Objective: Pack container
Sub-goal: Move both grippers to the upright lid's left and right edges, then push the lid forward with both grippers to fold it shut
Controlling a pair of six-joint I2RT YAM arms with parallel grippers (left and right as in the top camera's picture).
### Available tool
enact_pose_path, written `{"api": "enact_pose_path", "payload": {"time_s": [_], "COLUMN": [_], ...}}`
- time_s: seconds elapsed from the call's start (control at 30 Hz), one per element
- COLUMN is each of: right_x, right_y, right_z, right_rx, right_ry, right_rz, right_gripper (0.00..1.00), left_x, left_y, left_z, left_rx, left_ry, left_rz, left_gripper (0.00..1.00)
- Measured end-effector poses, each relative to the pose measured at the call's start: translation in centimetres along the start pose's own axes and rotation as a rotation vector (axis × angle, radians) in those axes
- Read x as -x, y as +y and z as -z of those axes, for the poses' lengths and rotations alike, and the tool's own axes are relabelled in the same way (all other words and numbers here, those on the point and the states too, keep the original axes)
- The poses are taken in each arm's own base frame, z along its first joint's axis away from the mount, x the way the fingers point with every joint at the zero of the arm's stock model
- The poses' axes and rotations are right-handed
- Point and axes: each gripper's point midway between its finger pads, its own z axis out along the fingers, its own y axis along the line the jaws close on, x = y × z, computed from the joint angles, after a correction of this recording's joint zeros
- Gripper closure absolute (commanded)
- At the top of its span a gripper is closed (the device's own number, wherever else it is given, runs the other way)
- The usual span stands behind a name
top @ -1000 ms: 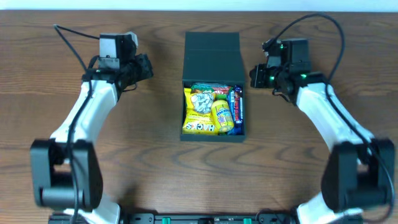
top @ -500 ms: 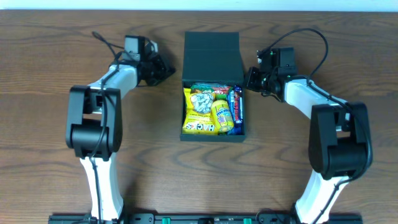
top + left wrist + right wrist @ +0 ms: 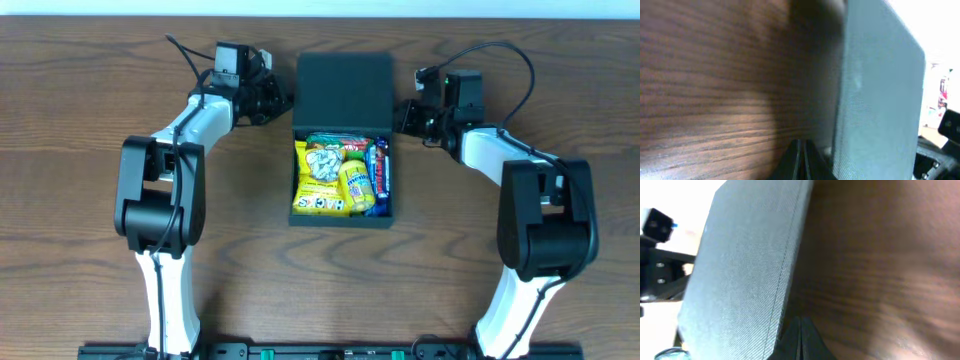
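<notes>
The dark teal-green container point(image 3: 342, 222) sits at the table's middle, open, with its flap lid point(image 3: 343, 88) raised behind it. Inside are yellow snack packets point(image 3: 325, 185), a yellow packet point(image 3: 357, 185) and a blue bar point(image 3: 381, 178). My left gripper point(image 3: 286, 100) is shut, its tip at the lid's left edge; the left wrist view shows the closed fingers point(image 3: 801, 160) low beside the lid point(image 3: 875, 100). My right gripper point(image 3: 397, 116) is shut at the lid's right edge; the right wrist view shows its fingers point(image 3: 800, 337) beside the lid point(image 3: 740, 280).
The brown wooden table point(image 3: 100, 250) lies all round the box. Both arms reach in from the front, with black cables looping above each wrist.
Both grippers have moved inward and toward the back, from well apart of the box to the lid's left and right edges. The box and its contents have not moved.
</notes>
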Motion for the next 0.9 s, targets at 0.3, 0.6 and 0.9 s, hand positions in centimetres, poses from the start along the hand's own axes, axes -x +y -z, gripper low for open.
{"api": "enact_pose_path", "payload": {"time_s": [0.3,0.6,0.9], "right_x": [1.5,2.6,2.4], "right_y": [1.4,3.4,5.1], "right_z": [1.0,1.6,2.1], "right_rx": [0.132,0.232,0.314], "right_ry": [-0.033,-0.067,-0.052], "right_rz": [0.068,0.158,0.193], "right_gripper": [0.98,0.98,0.98], "left_x": [0.5,0.6,-0.4], "left_y": [-1.7,-4.0,-5.3], "left_z": [0.9,3.1,3.9], "left_rx": [-0.045,-0.055,-0.057], "left_ry": [0.014,-0.005,0.019], "left_rz": [-0.135,-0.258,-0.334], "left_gripper": [0.94,0.94,0.94]}}
